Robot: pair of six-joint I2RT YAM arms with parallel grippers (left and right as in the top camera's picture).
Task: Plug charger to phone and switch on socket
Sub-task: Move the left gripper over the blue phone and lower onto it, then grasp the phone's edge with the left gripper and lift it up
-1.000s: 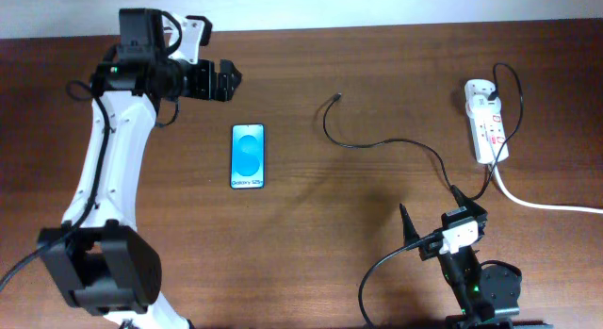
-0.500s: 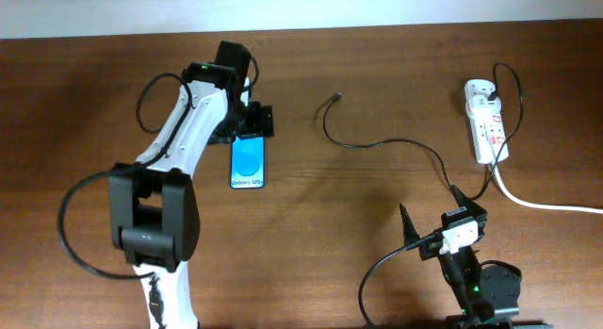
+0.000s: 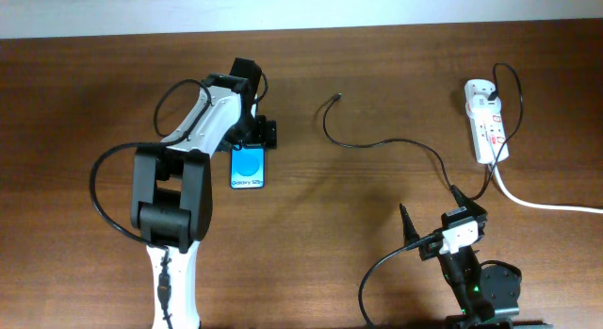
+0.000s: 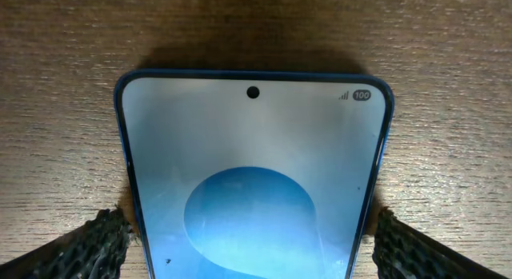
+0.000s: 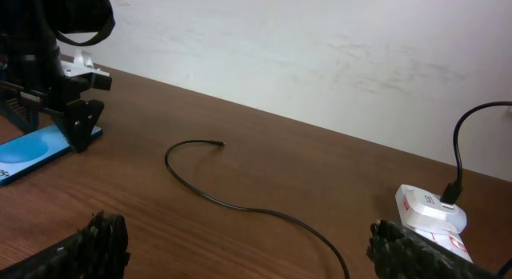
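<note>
The phone lies flat on the table, blue screen up. It fills the left wrist view. My left gripper is open and straddles the phone's top end, one finger at each side edge, a small gap on both sides. The charger cable curls across the table; its plug tip lies free, right of the phone. The cable runs to the socket, a white power strip at the far right. My right gripper is open and empty near the front edge. The right wrist view shows the cable and the socket.
A thick white cord runs from the socket off the right edge. The wall stands behind the table's far edge. My left arm stretches from the front left up to the phone.
My left arm turned and moved a little sideways, and its gripper came down around the phone's top end. The right arm has not moved.
</note>
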